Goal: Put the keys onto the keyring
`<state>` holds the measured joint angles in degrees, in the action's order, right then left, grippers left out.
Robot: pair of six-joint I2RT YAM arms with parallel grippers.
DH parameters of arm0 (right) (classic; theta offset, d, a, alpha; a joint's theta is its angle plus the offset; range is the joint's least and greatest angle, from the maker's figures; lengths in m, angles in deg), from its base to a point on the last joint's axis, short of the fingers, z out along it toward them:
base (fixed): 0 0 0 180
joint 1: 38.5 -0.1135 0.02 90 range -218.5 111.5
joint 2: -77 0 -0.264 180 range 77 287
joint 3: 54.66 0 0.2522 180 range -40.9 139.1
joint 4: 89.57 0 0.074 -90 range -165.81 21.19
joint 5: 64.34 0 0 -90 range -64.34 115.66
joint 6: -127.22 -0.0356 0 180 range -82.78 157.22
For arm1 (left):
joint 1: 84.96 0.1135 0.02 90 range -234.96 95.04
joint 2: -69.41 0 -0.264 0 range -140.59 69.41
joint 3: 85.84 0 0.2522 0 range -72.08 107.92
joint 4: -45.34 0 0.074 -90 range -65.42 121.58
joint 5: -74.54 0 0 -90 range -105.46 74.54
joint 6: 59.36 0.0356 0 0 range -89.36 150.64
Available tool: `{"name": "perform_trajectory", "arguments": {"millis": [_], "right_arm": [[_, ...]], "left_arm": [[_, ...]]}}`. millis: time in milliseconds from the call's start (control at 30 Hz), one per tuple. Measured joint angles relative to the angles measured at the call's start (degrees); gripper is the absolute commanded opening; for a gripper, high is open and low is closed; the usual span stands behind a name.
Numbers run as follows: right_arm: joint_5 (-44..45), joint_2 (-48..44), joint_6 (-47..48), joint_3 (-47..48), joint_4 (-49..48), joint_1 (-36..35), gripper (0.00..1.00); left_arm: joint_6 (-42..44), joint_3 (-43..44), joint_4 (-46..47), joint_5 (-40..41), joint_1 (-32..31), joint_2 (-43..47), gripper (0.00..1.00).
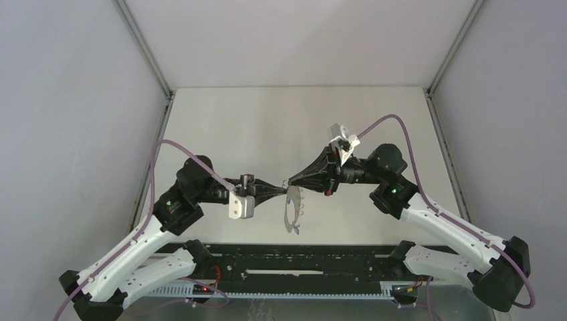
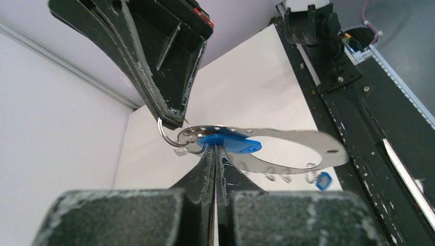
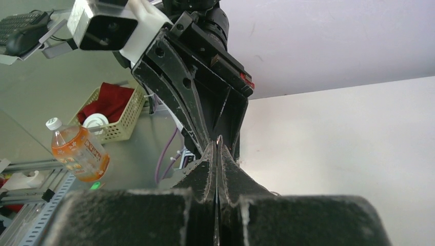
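Note:
Both grippers meet tip to tip above the table's middle. My right gripper (image 1: 289, 182) is shut on a thin wire ring (image 2: 166, 134), and the keyring (image 1: 291, 212), a flat grey hoop (image 2: 308, 139), hangs from that ring. My left gripper (image 1: 283, 190) is shut, its tips (image 2: 215, 149) pinching the near end of one key's blue tag (image 2: 233, 143), where the tag joins the small rings. A second key's lighter blue tag (image 2: 322, 180) dangles from a loop on the hoop's far rim. The right wrist view shows the shut right gripper (image 3: 217, 143) against the left gripper's body.
The black base rail (image 1: 287, 257) runs along the table's near edge below the hanging hoop. Grey walls with metal posts (image 1: 164, 87) close in the white table (image 1: 267, 127). Beyond the left arm stand an orange drink bottle (image 3: 79, 151) and a basket (image 3: 110, 115).

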<state>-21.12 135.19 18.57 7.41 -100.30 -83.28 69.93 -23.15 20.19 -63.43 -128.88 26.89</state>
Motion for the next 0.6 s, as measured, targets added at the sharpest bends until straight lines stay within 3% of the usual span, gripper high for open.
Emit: {"name": "perform_trajectory", "arguments": {"millis": [167,200,267,367,433,600], "right_arm": [[0.4,0.0,-2.2,-1.9,-2.4,0.2,0.0],[0.3,0.0,-2.8,-2.3,-3.1,0.4,0.0],[0.2,0.0,-4.0,-2.9,-4.7,0.8,0.0],[-0.3,-0.1,-5.8,-3.5,-7.3,1.5,0.0],[-0.6,-0.2,-7.0,-4.1,-8.9,1.9,0.0],[-2.0,-0.1,-9.9,-5.6,-12.9,2.4,0.0]], "left_arm": [[2.8,-1.2,-2.8,0.3,-0.1,0.3,0.03],[3.3,-1.4,-3.3,0.6,-0.1,0.5,0.11],[3.7,-1.6,-3.9,1.3,-0.1,0.7,0.35],[1.3,-1.9,-2.8,3.2,0.4,1.1,0.43],[-2.0,-2.0,-0.9,4.6,1.5,1.2,0.55],[-11.5,-2.0,4.8,6.0,4.3,1.8,0.55]]}}
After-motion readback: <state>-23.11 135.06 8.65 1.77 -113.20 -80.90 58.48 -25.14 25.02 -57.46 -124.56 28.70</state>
